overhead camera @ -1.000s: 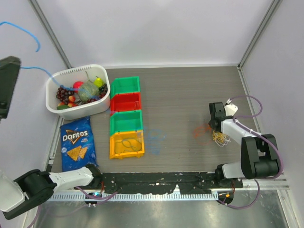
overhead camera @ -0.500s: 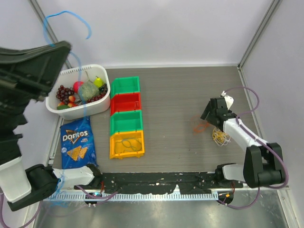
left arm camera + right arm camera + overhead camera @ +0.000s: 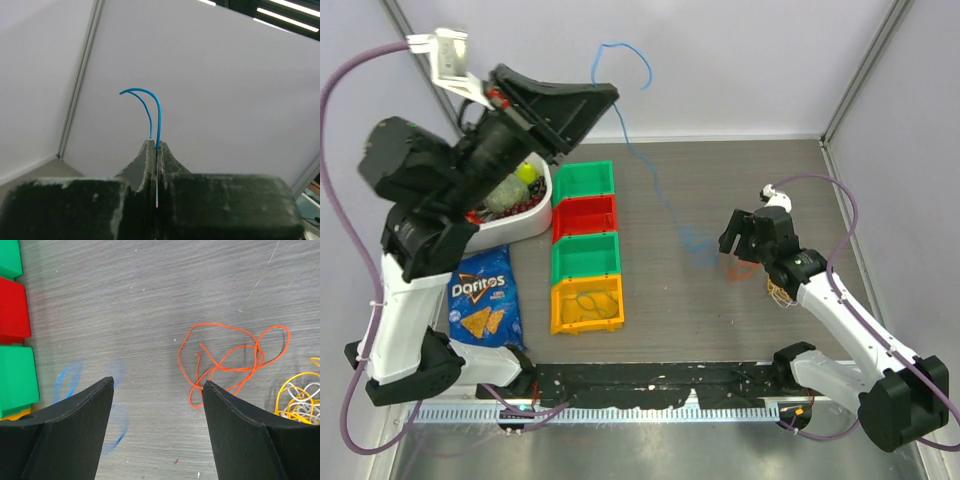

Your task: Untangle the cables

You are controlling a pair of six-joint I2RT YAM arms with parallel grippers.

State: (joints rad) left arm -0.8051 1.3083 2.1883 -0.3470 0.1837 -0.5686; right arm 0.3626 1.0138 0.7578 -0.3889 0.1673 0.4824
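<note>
1. Table (image 3: 740, 170); blue cable (image 3: 656, 186) climbs from its middle toward the left gripper.
2. Left gripper (image 3: 156, 145); raised high, clamped on the blue cable's end.
3. Right gripper (image 3: 157, 382); jaws spread wide, holding nothing; the farther arm.
4. Orange cable (image 3: 220, 364); loose on the table just right of those jaws, stretched side to side in the wrist view.
5. Yellow-white tangle (image 3: 300, 396); beyond it, nearer the right edge.

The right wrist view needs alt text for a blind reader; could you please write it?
The open right gripper hovers over a grey table, an orange cable looped ahead. A yellow-and-white tangle lies right, a blurred blue cable left.
</note>
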